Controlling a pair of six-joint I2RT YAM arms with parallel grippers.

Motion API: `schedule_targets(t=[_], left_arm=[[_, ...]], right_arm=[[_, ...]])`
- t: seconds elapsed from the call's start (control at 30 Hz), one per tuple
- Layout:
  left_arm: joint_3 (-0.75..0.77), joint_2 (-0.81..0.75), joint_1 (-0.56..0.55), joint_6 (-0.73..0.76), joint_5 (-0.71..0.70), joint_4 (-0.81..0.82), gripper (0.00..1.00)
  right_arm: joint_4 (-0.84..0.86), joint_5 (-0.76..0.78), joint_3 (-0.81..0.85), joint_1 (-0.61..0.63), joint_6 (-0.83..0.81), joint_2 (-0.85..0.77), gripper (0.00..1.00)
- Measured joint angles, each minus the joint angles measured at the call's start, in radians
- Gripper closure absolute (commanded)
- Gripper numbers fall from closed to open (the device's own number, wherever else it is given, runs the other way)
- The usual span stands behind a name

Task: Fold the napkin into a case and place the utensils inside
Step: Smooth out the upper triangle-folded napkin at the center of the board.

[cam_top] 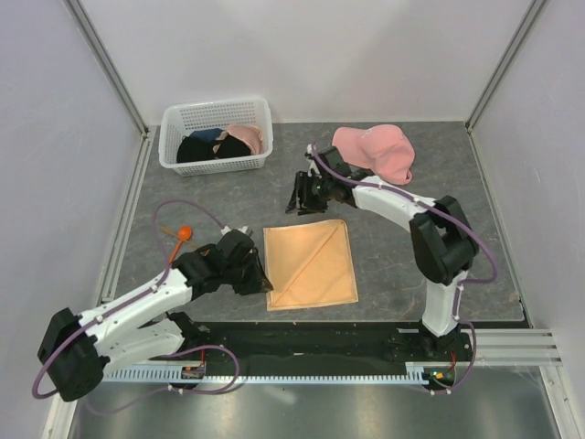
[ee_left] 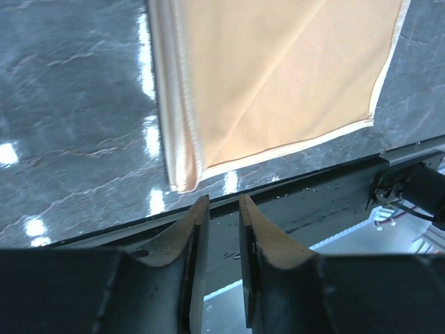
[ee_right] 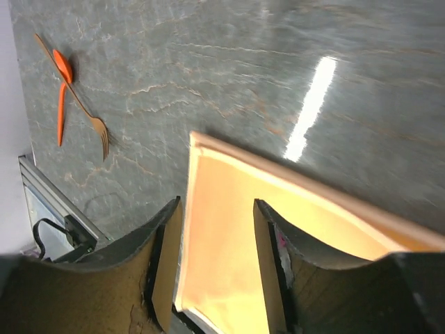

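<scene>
Standing a narrow gap apart with nothing between them, the left fingers hang above the table, just beside the near left corner of the napkin. The right fingers are spread wider, also empty, and poised over its far edge. The napkin lies flat on the surface between the two arms, with a diagonal crease across it and its left border doubled over. The utensils lie well apart to the left, beside the left arm. The case looks barely begun. Thin shiny cloth may slide instead of lifting, a pinch may catch only one layer and undo the border, and the left arm could sweep the utensils
</scene>
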Motion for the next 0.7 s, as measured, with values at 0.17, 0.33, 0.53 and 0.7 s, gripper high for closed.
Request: schedule_targets(t=[0.17,0.33,0.53,0.7], left_arm=[[0.031,0.143,0.0,0.04,0.034,0.064,0.76],[0.031,0.24,0.0,0.069,0.038,0.108,0.77],[0.018,0.29,0.0,0.087,0.032,0.151,0.78],[-0.016,0.309,0.011,0.096,0.03,0.173,0.78]], right_arm=[[0.005,0.014,-0.134,-0.081,-0.044,-0.158,0.76],[0.015,0.016,-0.227,-0.144,-0.065,-0.162,0.82],[0.031,0.014,-0.264,-0.168,-0.082,-0.131,0.88],[0.042,0.028,-0.305,-0.189,-0.095,-0.127,0.89]])
